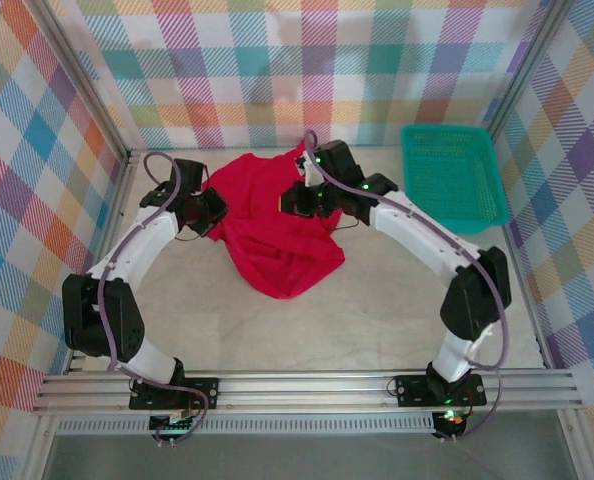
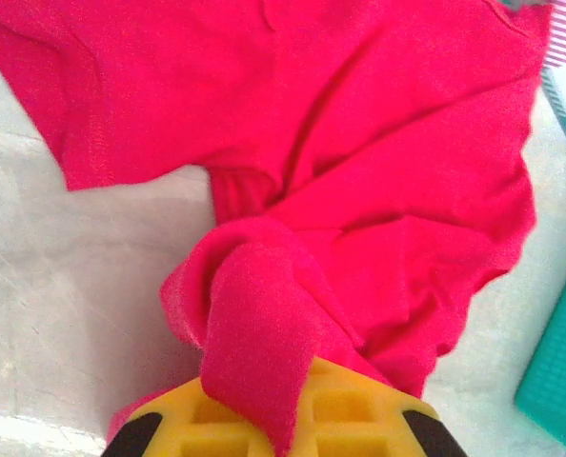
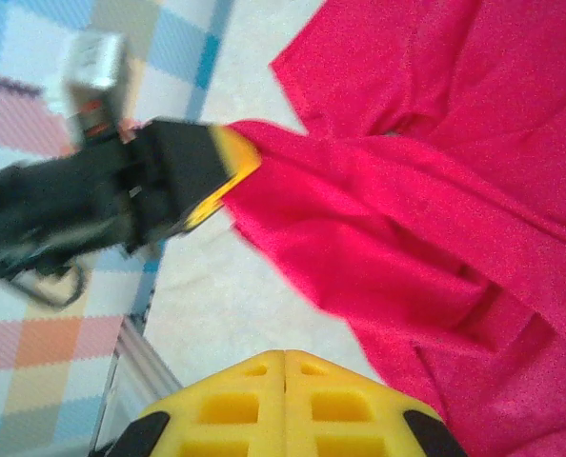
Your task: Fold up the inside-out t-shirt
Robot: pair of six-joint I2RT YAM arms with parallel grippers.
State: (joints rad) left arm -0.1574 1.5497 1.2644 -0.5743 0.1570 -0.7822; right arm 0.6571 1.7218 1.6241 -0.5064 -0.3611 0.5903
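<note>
The inside-out t-shirt (image 1: 272, 245) is a crumpled bright red heap in the middle of the table, and its tag is hidden. My left gripper (image 1: 215, 212) is at its left edge, shut on a bunched fold of the shirt (image 2: 264, 324) that sticks out between the yellow pads (image 2: 350, 409). My right gripper (image 1: 295, 197) hovers over the shirt's upper part. Its yellow pads (image 3: 245, 405) are pressed together with no cloth between them. In the right wrist view the left gripper (image 3: 216, 171) pulls a corner of the shirt (image 3: 426, 219) taut.
A teal plastic basket (image 1: 452, 175) stands at the back right, its edge also in the left wrist view (image 2: 559, 371). Checkered walls enclose the table. Bare tabletop (image 1: 317, 330) lies in front of the shirt.
</note>
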